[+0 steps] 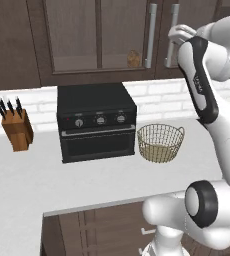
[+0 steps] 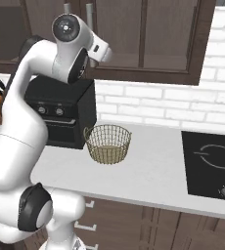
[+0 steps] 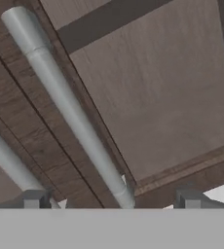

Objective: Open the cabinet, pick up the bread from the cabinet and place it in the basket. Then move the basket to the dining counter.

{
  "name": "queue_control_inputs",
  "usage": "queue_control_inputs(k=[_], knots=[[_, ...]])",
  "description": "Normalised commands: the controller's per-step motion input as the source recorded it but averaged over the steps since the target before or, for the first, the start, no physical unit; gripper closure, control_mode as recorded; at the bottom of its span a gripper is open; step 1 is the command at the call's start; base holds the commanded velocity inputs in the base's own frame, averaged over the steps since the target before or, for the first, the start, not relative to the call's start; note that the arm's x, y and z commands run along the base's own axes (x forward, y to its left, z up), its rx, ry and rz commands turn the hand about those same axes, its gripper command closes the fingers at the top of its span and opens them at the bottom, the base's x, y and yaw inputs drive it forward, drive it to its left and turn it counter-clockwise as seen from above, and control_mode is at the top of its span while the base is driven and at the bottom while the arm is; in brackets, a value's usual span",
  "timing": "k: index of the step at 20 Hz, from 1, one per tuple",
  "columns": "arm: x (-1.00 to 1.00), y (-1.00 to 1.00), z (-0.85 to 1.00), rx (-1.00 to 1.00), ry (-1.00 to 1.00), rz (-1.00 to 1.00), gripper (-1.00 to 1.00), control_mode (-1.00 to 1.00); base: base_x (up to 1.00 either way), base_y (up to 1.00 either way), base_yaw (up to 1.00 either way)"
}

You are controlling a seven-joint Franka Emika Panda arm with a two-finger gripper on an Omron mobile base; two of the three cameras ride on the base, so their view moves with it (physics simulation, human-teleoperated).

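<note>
The cabinet is a dark wall unit with glass doors, all shut. The bread sits inside behind the glass, near a silver bar handle. In the left base view my hand is raised to the neighbouring bar handle just to the right. In the hand view, my gripper is open and that handle runs diagonally between the fingertips, untouched by either. The basket stands empty on the white worktop, right of the oven, also basket. The dining counter is out of view.
A black oven stands on the worktop under the cabinet. A knife block is at the far left. A black cooktop lies to the right of the basket. White brick wall runs behind.
</note>
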Motion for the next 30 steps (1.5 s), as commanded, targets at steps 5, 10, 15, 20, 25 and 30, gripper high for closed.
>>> queue_control_inputs(k=[5,10,15,20,25,30], knots=[[0.16,0.14,0.0,0.07,0.0,0.0,-1.0,-1.0,0.0,0.0,0.0],[0.65,0.01,0.0,0.03,0.0,0.0,-1.0,-1.0,0.0,0.0,0.0],[0.63,-0.01,0.0,0.02,0.0,0.0,-1.0,-1.0,0.0,0.0,0.0],[0.37,0.0,-0.03,0.04,0.0,0.0,-1.0,-1.0,0.0,0.0,0.0],[0.34,0.0,-0.17,0.02,-0.03,0.0,1.0,-1.0,0.0,0.0,0.0],[0.27,0.0,-0.3,0.04,-0.13,0.0,1.0,-1.0,0.0,0.0,0.0]])
